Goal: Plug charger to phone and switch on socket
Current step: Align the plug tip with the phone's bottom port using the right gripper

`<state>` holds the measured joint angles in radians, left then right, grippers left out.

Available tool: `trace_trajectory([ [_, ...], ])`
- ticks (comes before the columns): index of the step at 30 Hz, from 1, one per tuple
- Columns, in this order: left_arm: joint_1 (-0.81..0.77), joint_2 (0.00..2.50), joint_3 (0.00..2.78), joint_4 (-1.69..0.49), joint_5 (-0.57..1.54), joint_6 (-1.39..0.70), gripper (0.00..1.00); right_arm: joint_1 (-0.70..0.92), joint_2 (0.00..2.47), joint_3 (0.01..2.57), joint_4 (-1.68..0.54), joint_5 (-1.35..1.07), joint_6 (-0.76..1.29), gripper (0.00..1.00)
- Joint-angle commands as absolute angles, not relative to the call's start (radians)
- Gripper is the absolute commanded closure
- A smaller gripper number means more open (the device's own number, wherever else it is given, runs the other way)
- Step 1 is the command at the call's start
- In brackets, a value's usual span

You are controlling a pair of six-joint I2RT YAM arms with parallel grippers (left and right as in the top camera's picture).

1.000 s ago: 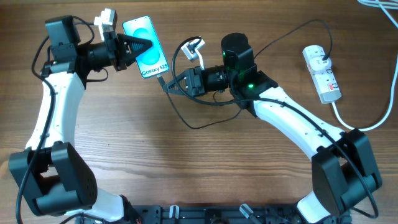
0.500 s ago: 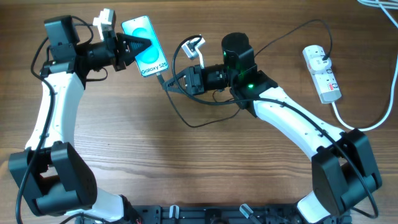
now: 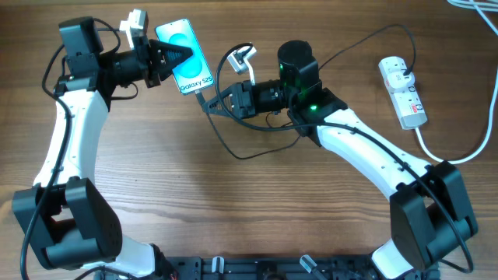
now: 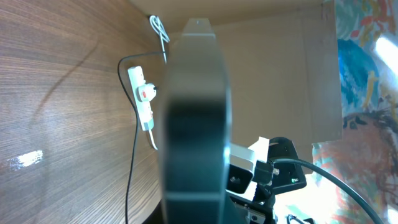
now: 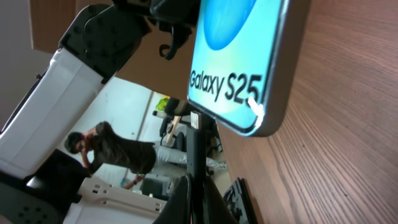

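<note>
In the overhead view my left gripper is shut on the phone and holds it off the table, cyan screen up, its "Galaxy S25" end towards the right arm. My right gripper is shut on the charger at its plug end. In the right wrist view the plug stands between my fingers, its tip just under the phone's bottom edge; I cannot tell if they touch. The socket lies at the far right with the white adapter in it. In the left wrist view the phone's edge is a dark blur.
The black cable loops across the table and arcs back to the adapter. The socket's thick white cord runs off to the right. Another white cord lies at the top right corner. The socket also shows in the left wrist view.
My left gripper and the phone have shifted slightly to the right, towards the plug. The right gripper has barely moved.
</note>
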<state>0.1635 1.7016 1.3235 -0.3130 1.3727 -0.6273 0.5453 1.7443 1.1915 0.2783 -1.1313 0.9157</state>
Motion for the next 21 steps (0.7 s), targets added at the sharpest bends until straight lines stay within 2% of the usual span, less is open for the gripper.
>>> trace_trajectory([
  [1,0.16,1.687,1.326,-0.305,1.386,-0.636,0.96,0.553,1.718,1.203,0.271,-1.169,0.916,0.95],
  [8,0.16,1.687,1.326,-0.295,1.367,-0.633,0.96,0.553,1.718,1.203,0.181,-1.154,0.813,0.96],
  [21,0.16,1.687,1.326,-0.295,1.402,-0.633,0.96,0.548,1.718,1.203,0.237,-1.07,0.87,0.96],
])
